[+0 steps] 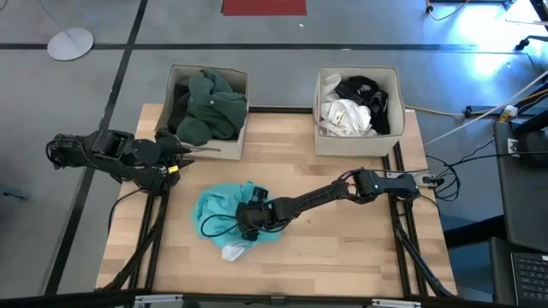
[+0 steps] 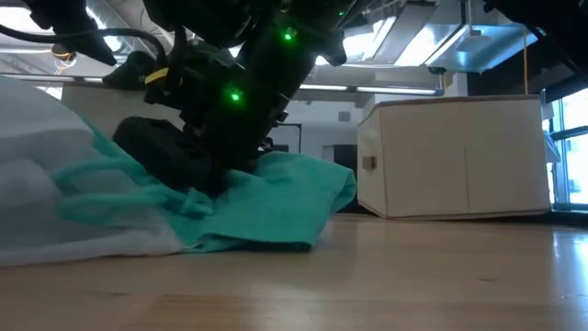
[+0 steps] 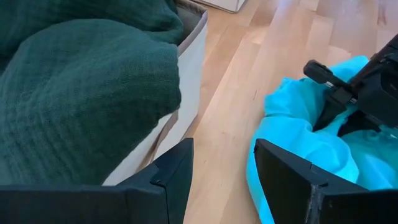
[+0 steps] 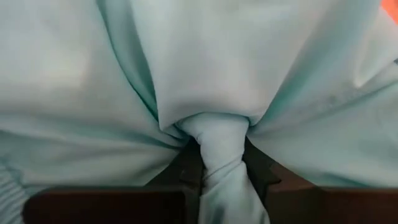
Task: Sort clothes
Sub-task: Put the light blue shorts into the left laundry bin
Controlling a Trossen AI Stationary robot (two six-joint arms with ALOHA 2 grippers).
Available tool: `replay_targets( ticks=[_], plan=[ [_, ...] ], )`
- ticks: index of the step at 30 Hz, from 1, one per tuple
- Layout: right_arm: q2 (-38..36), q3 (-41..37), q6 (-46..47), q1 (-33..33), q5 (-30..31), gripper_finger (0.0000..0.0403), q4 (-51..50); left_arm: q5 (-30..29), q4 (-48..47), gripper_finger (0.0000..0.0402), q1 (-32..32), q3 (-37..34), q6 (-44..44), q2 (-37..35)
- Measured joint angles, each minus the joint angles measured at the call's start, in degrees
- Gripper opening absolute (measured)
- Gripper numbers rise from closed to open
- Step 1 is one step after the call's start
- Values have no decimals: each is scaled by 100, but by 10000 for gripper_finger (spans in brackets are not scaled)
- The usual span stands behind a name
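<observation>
A turquoise garment (image 1: 221,212) lies crumpled on the wooden table left of centre, and also shows in the low view (image 2: 266,207). My right gripper (image 1: 248,221) is down on it and shut on a bunch of its cloth (image 4: 217,149). My left gripper (image 3: 221,177) is open and empty near the left box's near corner (image 1: 184,152). The left beige box (image 1: 207,104) holds dark green and black clothes. The right beige box (image 1: 358,109) holds white and black clothes. My right gripper pinches a gathered fold of the turquoise garment (image 4: 214,140) between its two fingers (image 4: 258,171). The fingers come from above, slanting in from the table's right. The cloth around the fold is drawn into creases, and the rest of the garment lies on the table.
A whitish piece of cloth (image 1: 236,251) sticks out under the turquoise garment's near side, and shows large at the left of the low view (image 2: 37,175). The two boxes stand at the table's far edge. Bare wood (image 1: 342,248) lies on the near right.
</observation>
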Motion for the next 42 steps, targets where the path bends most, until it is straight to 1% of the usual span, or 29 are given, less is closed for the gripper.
replay_targets(
  ticks=[1, 3, 6, 10, 12, 14, 17, 21, 25, 29, 35, 38, 42],
  plan=[
    [0, 0, -89, 0, 10, 54, -9, 2, 0, 162, -1, -1, 17, 0],
    [0, 0, -297, 1, 57, 54, -12, 0, 0, 162, -2, -2, 61, 0],
    [-22, 0, -514, 11, 314, 54, -105, 0, 1, 162, -1, -2, 152, 0],
    [-212, 44, -897, -4, 822, 54, -767, -4, 26, 162, -2, -2, 262, 0],
    [-358, 132, -1086, -4, 1047, 54, -1059, -10, 70, 162, 0, -2, 282, 0],
    [-520, 177, -1311, -17, 1119, 54, -1413, -16, 182, 162, 0, -1, 386, -2],
    [-866, 280, -1703, -94, 1181, 54, -1501, -22, 460, 162, -1, -2, 623, -42],
    [-1392, 547, -2134, -294, 1417, 54, -1734, -31, 882, 162, 0, 0, 937, -96],
    [-1758, 794, -2638, -501, 1429, 54, -1881, -42, 1193, 162, -2, 0, 1171, -159],
    [-2164, 1208, -3278, -660, 1476, 54, -1792, -74, 1320, 162, -2, 0, 1208, -195],
    [-2267, 2108, -4194, -966, 1461, 54, -1718, -571, 1389, 162, -1, 0, 1208, -240],
    [-2306, 2440, -4735, -1214, 1359, 54, -1071, -630, 1380, 162, 0, 0, 1208, -242],
    [-2285, 2511, -5204, -1703, 718, 54, -46, -641, 1384, 162, 0, 6, 1208, -276]
  ],
)
